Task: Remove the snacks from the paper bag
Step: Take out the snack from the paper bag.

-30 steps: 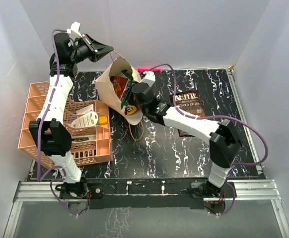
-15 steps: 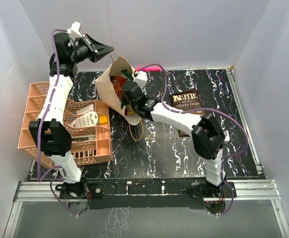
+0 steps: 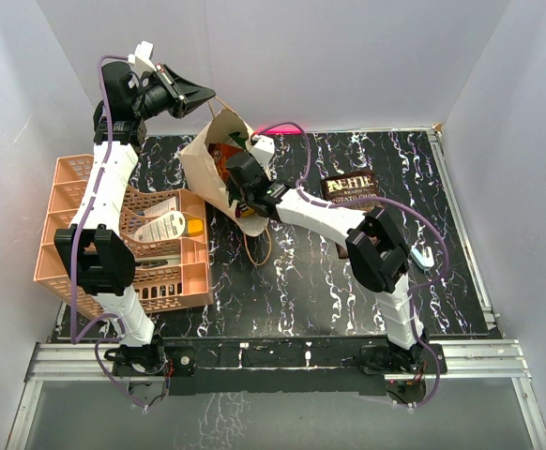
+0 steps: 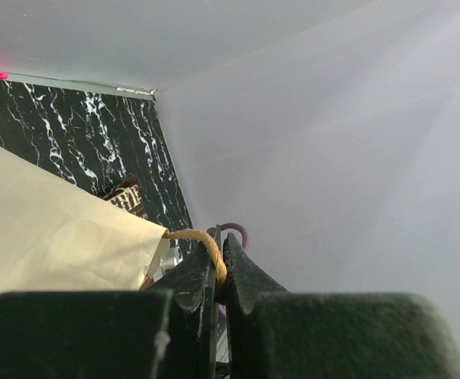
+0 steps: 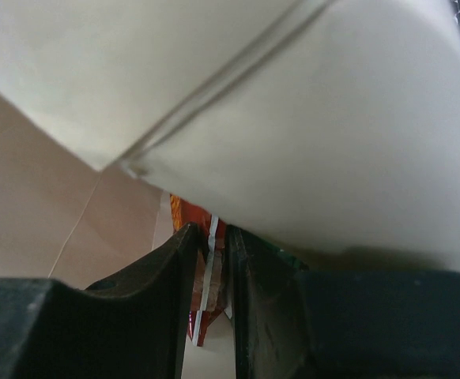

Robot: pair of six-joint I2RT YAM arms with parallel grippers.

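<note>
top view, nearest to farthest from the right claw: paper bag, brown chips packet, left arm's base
1. paper bag, around the right claw
2. brown chips packet, on the table to its right
3. left arm's base, near-left edge

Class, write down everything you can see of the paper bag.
The paper bag is tan-cream kraft paper, creased, tilted up with its mouth open toward the right arm. The left gripper pinches one thin looped handle and holds it high. The other handle lies on the table. The right gripper is inside the mouth, part open at an orange packet. The bag's lower end rests on the table, beside the basket.
</note>
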